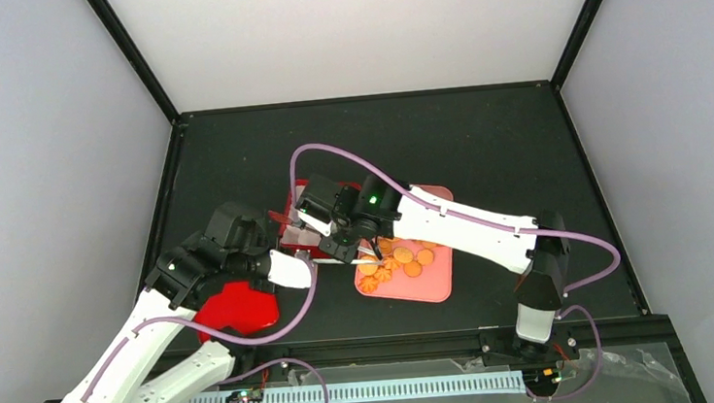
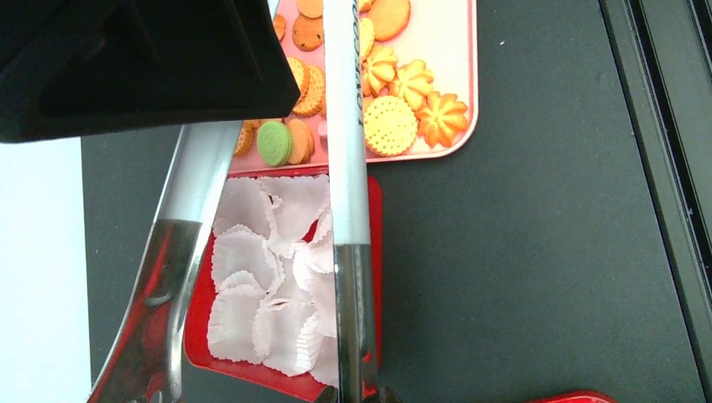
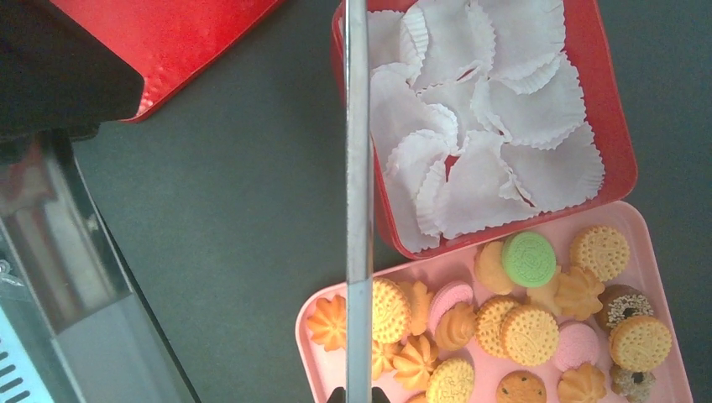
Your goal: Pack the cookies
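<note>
**While cookies (image 3: 527,334) lie on tray (image 2: 445,50), tongs (image 2: 346,168) hang over tin (image 3: 621,168)**

Cookies are seen spread on the pink tray: mostly golden rounds and swirls, a few pink and dark ones. One green cookie is noted at the edge nearest the tin. The red tin is set just beside the tray and is filled with white paper cups (image 3: 504,109). A red lid (image 3: 193,34) is noted on the counter (image 2: 520,269), apart from the tin. The tongs are stretched above the tin toward the tray, and a blade is seen running to the bottom edge of each wrist view. Left claw (image 1: 298,257) and right claw (image 1: 341,234) are placed close together over the tin. Their fingers are barely shown, so it cannot be told whether either is apart, together or clamped.
</note>
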Robot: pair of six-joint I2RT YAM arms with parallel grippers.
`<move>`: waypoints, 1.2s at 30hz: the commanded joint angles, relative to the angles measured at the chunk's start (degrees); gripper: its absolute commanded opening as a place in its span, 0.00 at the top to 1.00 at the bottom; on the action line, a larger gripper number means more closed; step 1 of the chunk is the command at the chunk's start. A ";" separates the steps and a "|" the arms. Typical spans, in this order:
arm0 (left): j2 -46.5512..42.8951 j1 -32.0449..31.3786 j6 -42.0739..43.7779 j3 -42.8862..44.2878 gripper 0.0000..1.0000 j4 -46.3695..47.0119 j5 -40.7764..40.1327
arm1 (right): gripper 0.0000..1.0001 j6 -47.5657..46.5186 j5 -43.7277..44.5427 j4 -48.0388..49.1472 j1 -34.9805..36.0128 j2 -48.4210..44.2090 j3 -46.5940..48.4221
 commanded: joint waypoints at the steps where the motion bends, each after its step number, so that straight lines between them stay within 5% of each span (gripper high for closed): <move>1: -0.47 -0.42 -0.84 -0.31 0.90 2.13 -0.56 | 0.99 -0.29 -1.94 1.12 0.51 -2.17 2.58; 3: -0.32 -0.45 -1.28 -0.45 0.92 2.57 0.08 | 0.96 -0.42 -2.86 1.52 0.59 -2.56 2.91; 10: 1.25 -0.46 -8.37 0.16 0.98 3.57 6.23 | 0.56 -0.05 -3.28 4.64 0.43 -5.80 2.04; 19: 5.27 -0.37 -25.19 0.65 0.98 8.01 15.57 | 0.38 3.87 -3.30 10.99 -6.15 -14.43 1.71; 27: 8.41 2.53 -47.25 3.54 0.98 18.77 26.03 | 0.02 14.54 -13.94 34.92 -18.14 -36.68 -18.10; 36: 10.77 10.72 -81.49 5.69 0.98 38.51 41.89 | 0.00 23.28 -18.00 52.14 -22.57 -54.67 -41.14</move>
